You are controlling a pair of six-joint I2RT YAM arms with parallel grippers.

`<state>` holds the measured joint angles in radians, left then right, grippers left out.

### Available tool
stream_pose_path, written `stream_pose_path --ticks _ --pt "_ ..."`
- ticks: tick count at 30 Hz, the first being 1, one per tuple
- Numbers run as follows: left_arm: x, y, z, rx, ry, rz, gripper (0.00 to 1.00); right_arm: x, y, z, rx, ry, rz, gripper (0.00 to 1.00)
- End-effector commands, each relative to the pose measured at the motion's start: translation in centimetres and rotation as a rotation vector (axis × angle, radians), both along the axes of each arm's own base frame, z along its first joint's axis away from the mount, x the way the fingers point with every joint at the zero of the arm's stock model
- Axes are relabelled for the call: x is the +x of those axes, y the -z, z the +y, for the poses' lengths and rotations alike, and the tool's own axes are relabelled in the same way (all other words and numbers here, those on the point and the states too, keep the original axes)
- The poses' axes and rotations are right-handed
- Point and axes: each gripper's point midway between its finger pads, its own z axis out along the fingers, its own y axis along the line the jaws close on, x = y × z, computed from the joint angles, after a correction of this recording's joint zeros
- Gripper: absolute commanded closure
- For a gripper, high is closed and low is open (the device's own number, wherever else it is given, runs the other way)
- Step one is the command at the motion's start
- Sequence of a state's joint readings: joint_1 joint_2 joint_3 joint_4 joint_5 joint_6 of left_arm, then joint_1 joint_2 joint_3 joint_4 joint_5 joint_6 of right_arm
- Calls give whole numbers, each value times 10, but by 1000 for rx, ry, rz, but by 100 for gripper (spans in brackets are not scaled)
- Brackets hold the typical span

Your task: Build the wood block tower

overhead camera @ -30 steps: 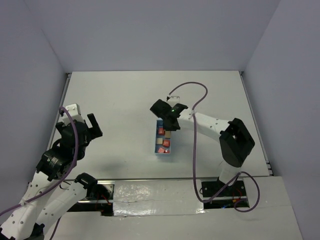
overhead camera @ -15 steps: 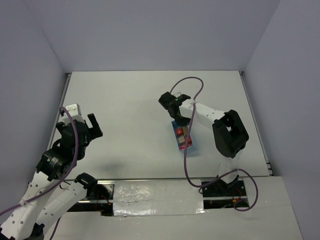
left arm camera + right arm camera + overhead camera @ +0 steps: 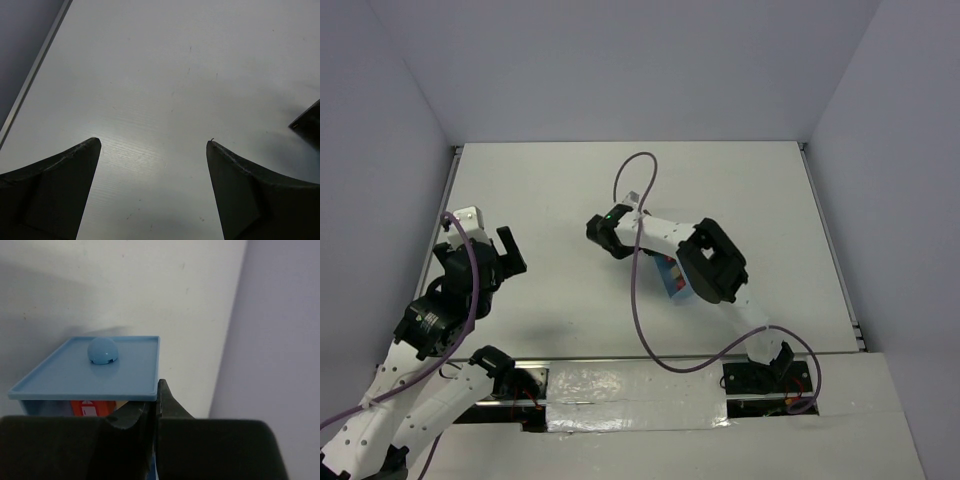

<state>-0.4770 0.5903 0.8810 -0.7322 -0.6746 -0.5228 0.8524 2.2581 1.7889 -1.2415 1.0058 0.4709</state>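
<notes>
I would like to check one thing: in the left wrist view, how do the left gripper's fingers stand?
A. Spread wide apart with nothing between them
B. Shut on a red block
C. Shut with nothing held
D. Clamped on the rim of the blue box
A: the left gripper has its two dark fingers set far apart, and only the white table shows in the gap between them.

From the top I see the right arm's elbow covering most of the blue box [image 3: 673, 286]. On right wrist, the right gripper [image 3: 157, 392] cuts off the wood blocks [image 3: 93, 408], so I can't count them. Dark shape [image 3: 307, 123] clipped at left wrist's edge, unidentifiable.
</notes>
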Motion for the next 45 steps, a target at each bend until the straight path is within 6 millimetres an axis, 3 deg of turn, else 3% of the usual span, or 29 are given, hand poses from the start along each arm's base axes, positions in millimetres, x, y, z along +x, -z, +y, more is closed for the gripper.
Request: stream_pose_path --ticks 1,6,10,12,13,14,15,17,20,21,22,25,26,28,30,31,32,33,34,36,40,45 --pt "3 -7 -2 -1 11 -29 0 -24 15 -5 -191 -11 51 91" --pt "3 -7 -2 0 9 -30 0 -34 43 17 -150 -9 94 85" --pt "3 -7 -1 0 8 -30 0 -36 45 41 -71 -20 84 70" --pt "3 -7 -1 1 7 -29 0 -38 45 49 -32 -24 89 60" --pt "3 -7 -1 2 4 -29 1 -37 43 56 -7 -28 84 44" --pt "3 -7 -1 3 4 -28 1 -38 42 59 8 -32 86 40" --pt "3 -7 0 2 2 -29 1 -38 38 62 30 -35 90 14" --pt "3 -7 -1 1 5 -31 1 -41 36 72 104 -41 104 12" --pt "3 -7 -1 3 5 -28 1 -45 16 92 287 -81 125 7" --pt "3 -6 -1 5 6 -26 0 -46 9 97 347 -95 131 0" --pt "3 -6 -2 3 9 -27 0 -49 -10 109 465 -132 139 0" --pt "4 -6 -2 4 11 -25 1 -55 -31 123 632 -193 153 0" --pt "3 -6 -2 2 11 -26 1 -62 -52 129 723 -226 158 0" --pt "3 -6 -3 5 16 -23 0 -63 -57 123 777 -230 157 0" --pt "3 -7 -3 2 19 -27 0 -62 -75 115 856 -238 121 0" --pt "3 -7 -3 0 20 -30 0 -60 -61 96 855 -201 139 0" --pt "3 -7 -3 0 22 -30 0 -60 -70 87 894 -213 128 0" --pt "3 -6 -4 2 25 -28 1 -64 -55 80 926 -208 164 0" --pt "3 -7 -5 0 30 -31 0 -59 -53 68 940 -184 157 0" --pt "4 -7 -8 0 47 -30 1 -63 -53 65 974 -214 171 0" --pt "6 -4 -13 4 74 -19 0 -76 -31 59 972 -233 245 0" --pt "7 -3 -14 7 75 -10 0 -66 -6 39 928 -167 245 0"
